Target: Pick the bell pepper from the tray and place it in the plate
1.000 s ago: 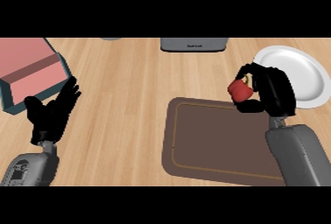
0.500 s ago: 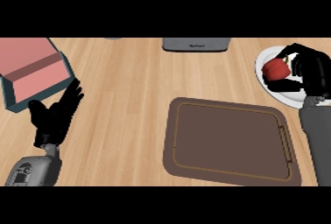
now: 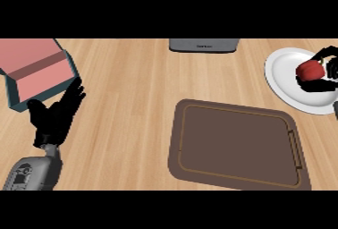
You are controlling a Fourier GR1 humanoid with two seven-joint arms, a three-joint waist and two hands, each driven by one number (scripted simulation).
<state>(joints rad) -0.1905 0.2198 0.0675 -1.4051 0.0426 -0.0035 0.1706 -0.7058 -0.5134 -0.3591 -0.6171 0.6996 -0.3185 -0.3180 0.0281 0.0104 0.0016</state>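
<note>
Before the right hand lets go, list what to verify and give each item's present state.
1. The bell pepper shows inside the outline of the plate: ok.
2. The right hand is curled round the pepper: ok.
3. The pepper rests on the plate's surface: cannot tell from this steep view.
4. The pepper is off the tray: ok.
5. The left hand is open at the view's left, far from the plate: ok.
</note>
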